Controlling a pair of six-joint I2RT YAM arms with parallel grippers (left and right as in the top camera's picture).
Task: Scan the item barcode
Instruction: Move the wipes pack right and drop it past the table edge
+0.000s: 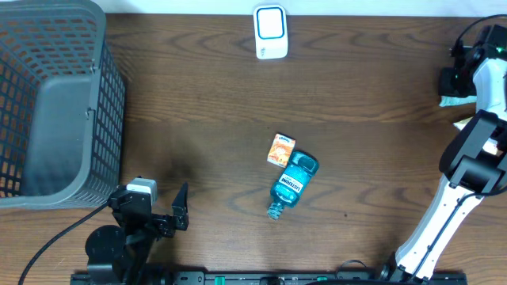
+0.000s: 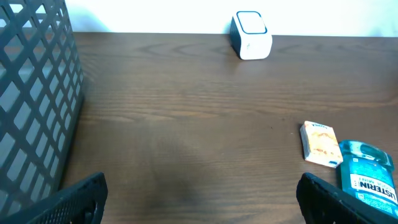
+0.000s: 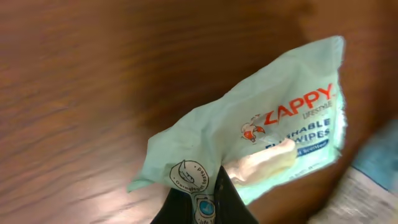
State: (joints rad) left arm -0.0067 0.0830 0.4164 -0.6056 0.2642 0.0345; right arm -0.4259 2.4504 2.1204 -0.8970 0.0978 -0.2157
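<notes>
Overhead: dark wood-grain desk (image 1: pixel 198 103), grey mesh basket (image 1: pixel 55 95) far left, white scanner (image 1: pixel 270 32) at the back edge, small orange box (image 1: pixel 280 149) just beside a blue mouthwash bottle (image 1: pixel 292 184) lying mid-desk; right arm (image 1: pixel 475 150) at the right edge. Left wrist: left end effector (image 2: pixel 199 199) spread wide, holding nothing, bare wood ahead, pale wall (image 2: pixel 155 15) behind the desk. Right wrist: right end effector (image 3: pixel 208 202) pressed together, pinching the green wipes pack (image 3: pixel 267 130) by its edge, brown wood behind it.
</notes>
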